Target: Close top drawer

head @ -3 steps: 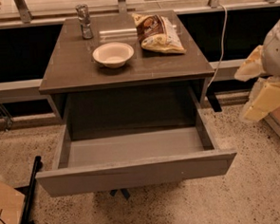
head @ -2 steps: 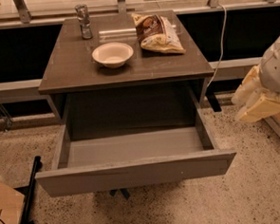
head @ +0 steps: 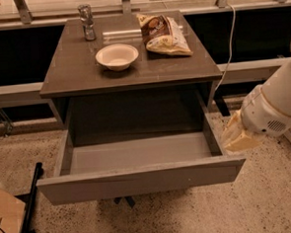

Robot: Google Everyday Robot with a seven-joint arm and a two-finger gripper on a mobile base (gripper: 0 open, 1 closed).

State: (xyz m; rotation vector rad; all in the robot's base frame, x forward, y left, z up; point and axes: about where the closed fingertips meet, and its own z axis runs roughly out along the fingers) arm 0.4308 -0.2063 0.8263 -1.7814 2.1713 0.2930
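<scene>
The top drawer (head: 139,180) stands pulled far out of the cabinet. Its plain grey-brown front faces me and its light grey inner box is empty. My gripper (head: 234,137) hangs on the white arm at the right, just outside the drawer's right side wall, near its front corner. The cream-coloured fingers point down and left toward that corner. The two lower drawers are hidden behind the open front.
On the cabinet top (head: 73,68) stand a white bowl (head: 116,56), a snack bag (head: 163,35) and a metal can (head: 86,22). A white cable (head: 228,44) hangs at the right. A black bar (head: 31,203) and a cardboard box (head: 6,221) lie on the floor at the left.
My arm has swung left and down from the right edge toward the drawer's right front corner. The drawer has not moved.
</scene>
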